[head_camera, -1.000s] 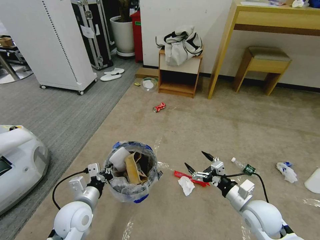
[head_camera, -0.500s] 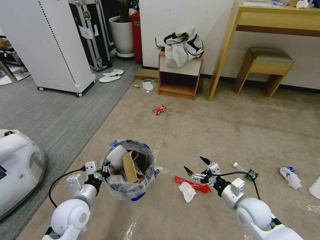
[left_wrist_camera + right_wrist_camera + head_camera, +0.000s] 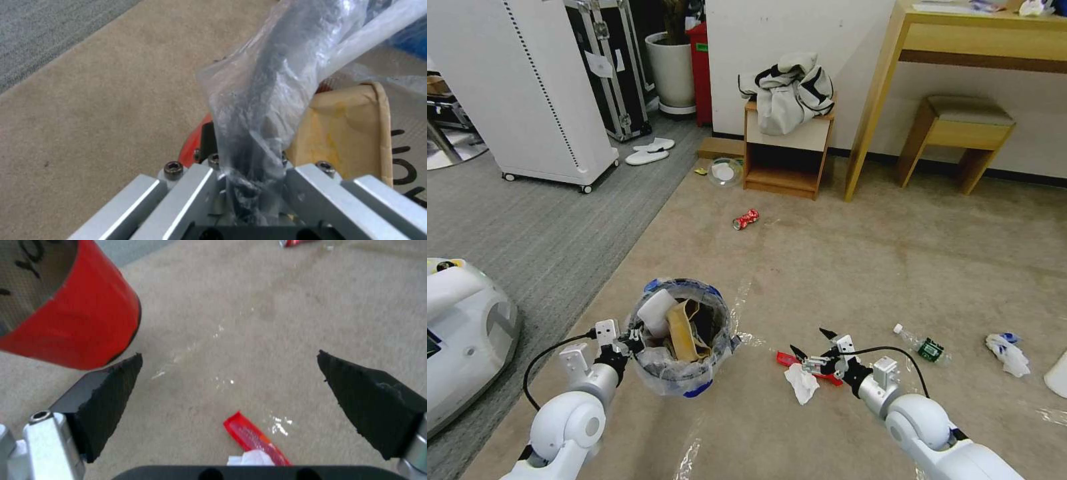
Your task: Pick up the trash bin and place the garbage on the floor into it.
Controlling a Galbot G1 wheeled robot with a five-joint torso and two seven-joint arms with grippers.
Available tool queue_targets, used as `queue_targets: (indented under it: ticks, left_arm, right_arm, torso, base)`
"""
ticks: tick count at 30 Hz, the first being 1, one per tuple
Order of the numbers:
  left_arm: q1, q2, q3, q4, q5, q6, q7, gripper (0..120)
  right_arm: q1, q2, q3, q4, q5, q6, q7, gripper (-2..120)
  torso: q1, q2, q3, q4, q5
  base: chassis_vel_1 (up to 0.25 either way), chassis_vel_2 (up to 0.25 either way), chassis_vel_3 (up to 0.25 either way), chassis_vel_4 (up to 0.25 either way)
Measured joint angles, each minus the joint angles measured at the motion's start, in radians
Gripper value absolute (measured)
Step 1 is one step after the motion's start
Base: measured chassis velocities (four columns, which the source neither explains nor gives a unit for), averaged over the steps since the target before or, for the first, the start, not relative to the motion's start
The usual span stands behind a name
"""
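Note:
The trash bin [image 3: 680, 383] hangs just above the beige floor [image 3: 854, 267], lined with clear plastic and holding a brown carton [image 3: 680, 330] and a white piece. My left gripper [image 3: 629, 341] is shut on its near-left rim; the left wrist view shows that gripper [image 3: 251, 173] clamped on the bagged rim [image 3: 267, 100]. To the bin's right my right gripper [image 3: 809, 342] is open, low over a red wrapper [image 3: 787, 360] and a white tissue [image 3: 802, 385]. In the right wrist view the right gripper [image 3: 229, 360] stands wide open above the wrapper [image 3: 253, 436].
More garbage lies around: a crushed red can [image 3: 746, 219], a green-label bottle [image 3: 924, 347], a tissue [image 3: 1006, 353], white slippers [image 3: 650, 152]. A small wooden shelf [image 3: 784, 150] with a jacket, a desk leg [image 3: 870, 113] and a stool [image 3: 960, 130] stand ahead. A white machine [image 3: 460, 333] sits left.
My right gripper has dropped lower and nearer me, closing on the red wrapper and tissue, still open. The bin has shifted slightly left with the left arm. The camera moved a little.

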Motion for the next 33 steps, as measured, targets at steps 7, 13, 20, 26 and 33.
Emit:
queue_targets:
  ticks: [7, 13, 20, 26, 33]
  left_arm:
    - [-0.004, -0.002, 0.001, 0.005, 0.007, -0.001, 0.002, 1]
    - [-0.001, -0.007, -0.003, 0.008, 0.021, -0.003, 0.007, 1]
    - [0.004, -0.016, -0.012, 0.010, 0.050, -0.014, 0.013, 1]
    - [-0.006, -0.026, -0.015, 0.022, 0.057, -0.020, 0.014, 1]
    - [-0.030, -0.017, -0.019, 0.040, 0.054, -0.024, 0.014, 1]
  right_arm:
    - [0.073, -0.005, -0.070, -0.064, 0.070, -0.050, 0.036, 100]
    - [0.113, 0.000, -0.115, -0.136, 0.114, -0.069, 0.049, 100]
    - [0.094, -0.002, -0.130, -0.175, 0.205, -0.102, 0.072, 100]
    - [0.082, 0.008, -0.136, -0.193, 0.213, -0.112, 0.082, 100]
    - [0.081, 0.026, -0.139, -0.216, 0.200, -0.112, 0.084, 100]
  torso:
    - [0.000, 0.000, 0.000, 0.0001, -0.0002]
    - [0.000, 0.000, 0.000, 0.0001, -0.0001]
    - [0.000, 0.000, 0.000, 0.0000, -0.0001]
    - [0.000, 0.000, 0.000, 0.0000, -0.0001]
    - [0.000, 0.000, 0.000, 0.0000, -0.0001]
  base:
    - [0.000, 0.000, 0.000, 0.000]
    - [0.000, 0.000, 0.000, 0.000]
    - [0.000, 0.000, 0.000, 0.000]
    - [0.000, 0.000, 0.000, 0.000]
    - [0.000, 0.000, 0.000, 0.000]
